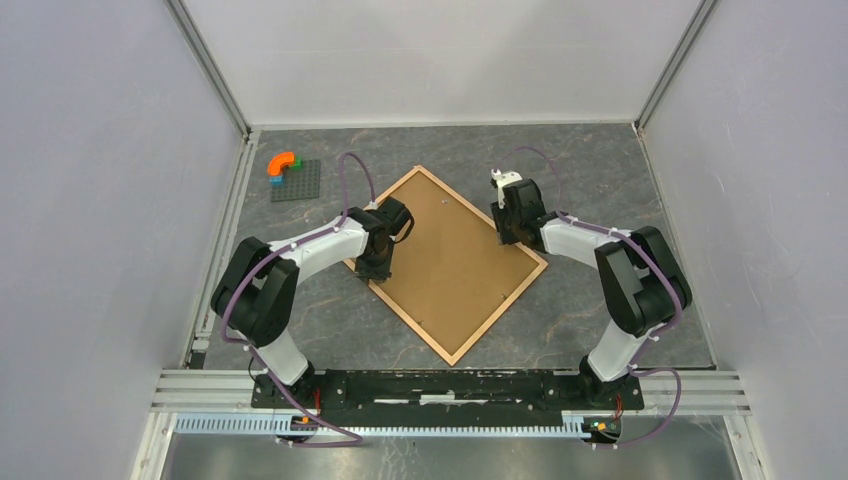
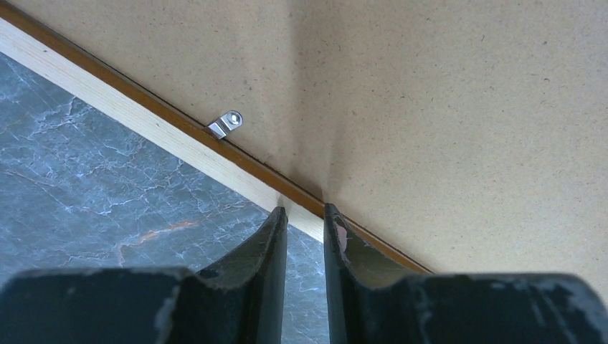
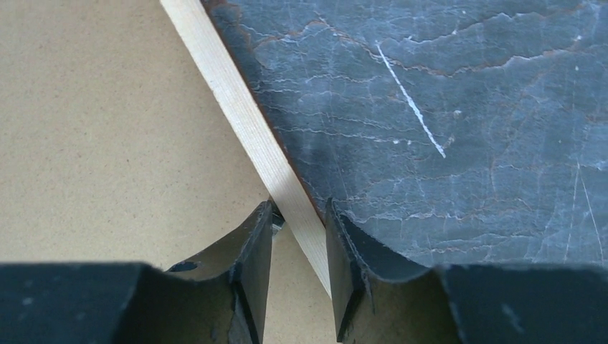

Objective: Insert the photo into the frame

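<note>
I am at the gripping step, as I read it: the frame [image 3: 249,122] lies back-up and turned like a diamond on the grey marbled table [image 3: 466,143], with its brown backing board [image 1: 450,255] seated inside it, and I have one arm at each of two opposite sides. My left gripper [image 2: 305,210] stands astride the frame's left rail, one finger outside the rail over the table and one inside over the board. The jaws are narrow, and I cannot tell whether they truly bite the wood. My right gripper [image 3: 299,204] straddles the opposite rail with a sliver of board showing beside the inner finger, so that one is loose and holding nothing. Next, I judge, both hands must close squarely on the thin moulding and act together and level. An uneven pull could twist the frame, and the board has to come out before any photo goes in. By count: one frame, one backing board and two grippers. One small metal clip [image 2: 228,123] sits on the rail near my left fingers, and no photo is in view. Well beyond the frame's left corner lies one grey baseplate [image 1: 296,182] carrying a small cluster of coloured bricks [image 1: 281,163].
</note>
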`<state>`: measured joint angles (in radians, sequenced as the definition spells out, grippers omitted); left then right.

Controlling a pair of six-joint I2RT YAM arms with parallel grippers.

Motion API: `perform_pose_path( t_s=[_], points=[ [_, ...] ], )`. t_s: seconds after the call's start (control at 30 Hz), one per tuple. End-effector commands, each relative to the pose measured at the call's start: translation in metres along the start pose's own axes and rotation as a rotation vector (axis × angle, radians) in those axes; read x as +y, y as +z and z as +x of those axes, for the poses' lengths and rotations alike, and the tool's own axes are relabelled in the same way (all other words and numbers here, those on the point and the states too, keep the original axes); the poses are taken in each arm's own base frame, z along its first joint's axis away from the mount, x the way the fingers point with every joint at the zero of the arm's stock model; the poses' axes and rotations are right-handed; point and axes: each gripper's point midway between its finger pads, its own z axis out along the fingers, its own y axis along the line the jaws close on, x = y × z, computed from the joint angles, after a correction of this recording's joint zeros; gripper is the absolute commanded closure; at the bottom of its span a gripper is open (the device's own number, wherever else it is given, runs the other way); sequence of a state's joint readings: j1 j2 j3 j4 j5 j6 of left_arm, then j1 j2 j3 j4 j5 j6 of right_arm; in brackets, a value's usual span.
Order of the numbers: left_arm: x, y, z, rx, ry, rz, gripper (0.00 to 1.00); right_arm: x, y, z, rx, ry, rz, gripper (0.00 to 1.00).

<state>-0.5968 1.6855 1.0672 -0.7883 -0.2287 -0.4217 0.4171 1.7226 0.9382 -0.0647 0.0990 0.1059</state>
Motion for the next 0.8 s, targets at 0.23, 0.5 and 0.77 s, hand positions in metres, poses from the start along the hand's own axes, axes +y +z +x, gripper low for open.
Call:
perform_pose_path(
  t_s=[0.23, 0.5, 0.77],
  points=[
    [-0.001, 0.014, 0.0, 0.006, 0.025, 0.009, 0.98, 0.012, -0.002, 0.041, 0.168, 0.052, 0.066, 0.71],
    [-0.007, 0.014, -0.003, 0.005, -0.001, 0.029, 0.98, 0.022, -0.01, 0.039, 0.156, 0.086, 0.033, 0.7],
    [-0.019, 0.014, -0.02, -0.018, -0.038, 0.057, 0.98, 0.029, -0.032, 0.03, 0.082, 0.18, -0.109, 0.42]
  ],
)
